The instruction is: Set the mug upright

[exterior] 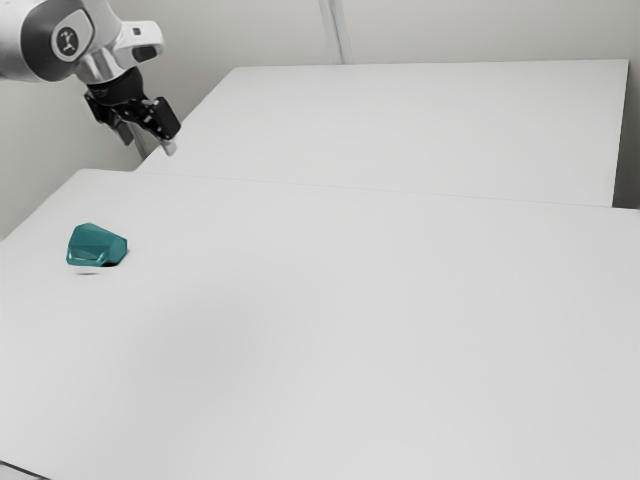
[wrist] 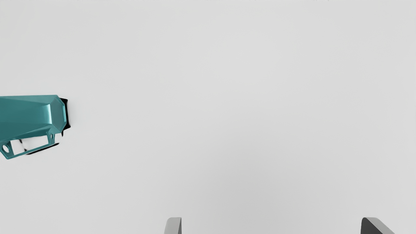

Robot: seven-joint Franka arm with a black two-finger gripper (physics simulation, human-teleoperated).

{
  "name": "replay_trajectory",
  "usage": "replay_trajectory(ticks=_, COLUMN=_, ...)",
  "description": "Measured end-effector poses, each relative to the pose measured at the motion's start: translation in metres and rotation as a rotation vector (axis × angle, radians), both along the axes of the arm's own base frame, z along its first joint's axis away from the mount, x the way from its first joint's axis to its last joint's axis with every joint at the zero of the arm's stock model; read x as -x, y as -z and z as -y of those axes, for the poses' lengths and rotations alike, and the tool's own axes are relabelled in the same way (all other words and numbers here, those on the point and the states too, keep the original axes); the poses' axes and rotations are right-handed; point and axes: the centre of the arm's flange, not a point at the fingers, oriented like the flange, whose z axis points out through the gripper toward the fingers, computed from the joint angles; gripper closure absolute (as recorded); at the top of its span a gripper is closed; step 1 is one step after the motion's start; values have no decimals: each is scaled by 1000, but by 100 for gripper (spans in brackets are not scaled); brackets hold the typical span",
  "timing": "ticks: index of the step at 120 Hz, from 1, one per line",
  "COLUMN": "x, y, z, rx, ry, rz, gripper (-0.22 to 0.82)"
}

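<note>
High over the table in the exterior view is my gripper (exterior: 150,142), well above the mug and apart from it. The teal, faceted mug (exterior: 96,246) lies on its side near the exterior view's left. In the wrist view my gripper (wrist: 271,226) stands open, with nothing between its widely parted fingertips. There the mug (wrist: 29,113) is off to one side of the fingers, partly cut off by the picture's edge, with its angular handle along one flank. The inside of the mug is hidden.
A white table (exterior: 350,320) carries the mug. Beyond its far edge is another white surface (exterior: 420,130), with pale walls behind. A thin dark line (exterior: 25,470) crosses the exterior view's lower left corner.
</note>
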Motion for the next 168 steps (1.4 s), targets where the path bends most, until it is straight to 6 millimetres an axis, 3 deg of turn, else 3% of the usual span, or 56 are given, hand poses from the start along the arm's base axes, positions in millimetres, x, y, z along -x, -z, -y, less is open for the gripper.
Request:
replay_trajectory(ticks=27, x=0, y=2, z=-1, rx=0, ry=-1, rz=-4, gripper=0)
replay_trajectory(ticks=39, x=-1, y=16, z=-18, rx=-1, ry=-34, rz=-29, gripper=0)
replay_trajectory(ticks=68, x=25, y=41, z=-140, rx=59, ry=-275, rz=-72, gripper=0)
replay_trajectory(ticks=94, x=72, y=104, z=-285, rx=284, ry=-544, rz=-119, gripper=0)
replay_trajectory(ticks=102, x=84, y=122, z=-322, rx=343, ry=-586, rz=-109, gripper=0)
replay_trajectory(ticks=129, x=85, y=182, z=-399, rx=479, ry=-582, rz=-39, gripper=0)
replay_trajectory(ticks=142, x=87, y=197, z=-436, rx=510, ry=-557, rz=24, gripper=0)
replay_trajectory(ticks=168, x=81, y=236, z=-487, rx=589, ry=-451, rz=130, gripper=0)
